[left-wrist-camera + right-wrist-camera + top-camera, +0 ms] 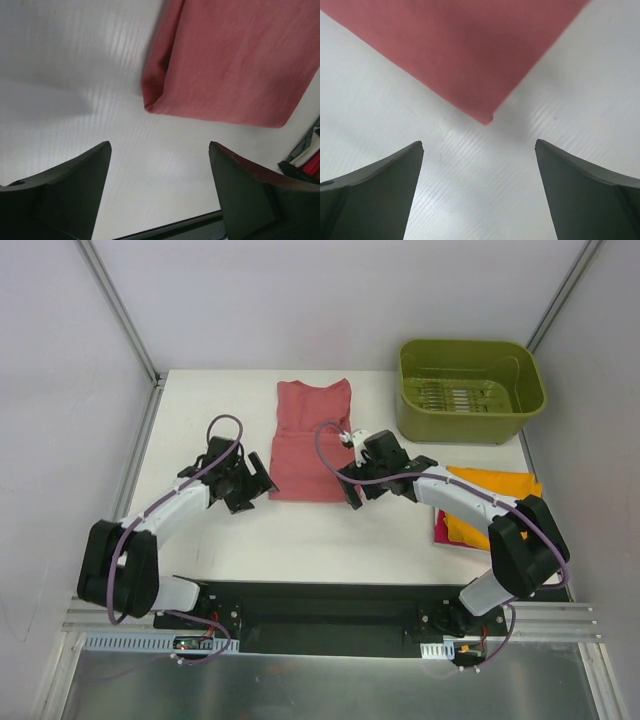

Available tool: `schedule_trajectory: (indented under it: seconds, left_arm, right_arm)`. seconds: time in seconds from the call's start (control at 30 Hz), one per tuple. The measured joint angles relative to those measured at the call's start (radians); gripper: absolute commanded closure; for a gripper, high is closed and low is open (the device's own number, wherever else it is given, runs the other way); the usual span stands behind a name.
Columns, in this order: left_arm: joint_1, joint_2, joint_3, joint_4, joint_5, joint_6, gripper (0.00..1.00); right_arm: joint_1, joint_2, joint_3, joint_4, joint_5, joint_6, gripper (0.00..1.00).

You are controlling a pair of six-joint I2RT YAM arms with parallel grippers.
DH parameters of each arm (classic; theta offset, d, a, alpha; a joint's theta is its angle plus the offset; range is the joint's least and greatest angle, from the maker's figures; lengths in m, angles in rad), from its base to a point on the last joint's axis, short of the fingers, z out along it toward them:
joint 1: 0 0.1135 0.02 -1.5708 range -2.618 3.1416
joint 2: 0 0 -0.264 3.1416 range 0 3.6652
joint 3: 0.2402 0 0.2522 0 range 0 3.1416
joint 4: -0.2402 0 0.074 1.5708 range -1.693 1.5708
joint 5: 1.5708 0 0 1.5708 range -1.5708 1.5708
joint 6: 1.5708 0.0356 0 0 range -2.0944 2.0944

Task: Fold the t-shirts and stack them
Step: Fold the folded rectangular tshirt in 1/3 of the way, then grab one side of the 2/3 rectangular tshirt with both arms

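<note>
Folding salmon t-shirt (312,440): pinch both near corners evenly, all layers.
Left gripper (160,150): jaws apart, empty, just short of left corner.
Right gripper (479,147): jaws apart, empty, facing right corner.

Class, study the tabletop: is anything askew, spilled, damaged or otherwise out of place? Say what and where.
Nothing is spilled or damaged. The salmon t-shirt lies mid-table as a long strip, slightly wider at its near end. At the right, the orange t-shirt sits off-square on the magenta t-shirt, whose edge peeks out.
</note>
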Motion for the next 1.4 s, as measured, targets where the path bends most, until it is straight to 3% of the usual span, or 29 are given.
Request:
schedule_trajectory:
  seconds: [0.13, 0.33, 0.53, 0.63, 0.67, 0.7, 0.87, 0.97, 1.17, 1.4]
  left_arm:
    - [0.000, 0.145, 0.076, 0.042, 0.033, -0.001, 0.40]
    - [0.000, 0.279, 0.126, 0.071, 0.045, 0.002, 0.57]
    - [0.000, 0.338, 0.143, 0.080, 0.044, 0.006, 0.65]
    - [0.000, 0.362, 0.158, 0.081, 0.044, 0.008, 0.78]
    - [0.000, 0.372, 0.165, 0.083, 0.039, 0.009, 0.96]
    - [0.000, 0.383, 0.174, 0.085, 0.039, 0.011, 1.00]
    - [0.000, 0.419, 0.208, 0.095, 0.053, 0.019, 1.00]
    - [0.000, 0.413, 0.201, 0.103, 0.054, 0.022, 1.00]
    - [0.000, 0.202, 0.024, 0.109, 0.052, 0.021, 1.00]
    - [-0.008, -0.373, -0.209, 0.064, 0.079, -0.002, 1.00]
  right_arm:
    - [-0.038, -0.001, -0.085, -0.006, -0.009, 0.116, 0.09]
    - [-0.084, 0.066, -0.080, 0.008, -0.027, 0.226, 0.29]
    - [-0.096, 0.175, -0.026, 0.011, -0.047, 0.265, 0.50]
    - [-0.096, 0.196, -0.008, 0.029, -0.071, 0.275, 0.60]
    - [-0.096, 0.204, -0.004, 0.034, -0.083, 0.278, 0.66]
    - [-0.096, 0.214, 0.000, 0.039, -0.093, 0.280, 0.71]
    - [-0.096, 0.245, 0.016, 0.068, -0.131, 0.288, 0.97]
    - [-0.097, 0.245, 0.010, 0.081, -0.155, 0.292, 1.00]
    - [-0.094, 0.096, -0.126, 0.092, -0.238, 0.318, 0.99]
    - [-0.040, -0.272, -0.232, 0.016, -0.378, 0.354, 0.99]
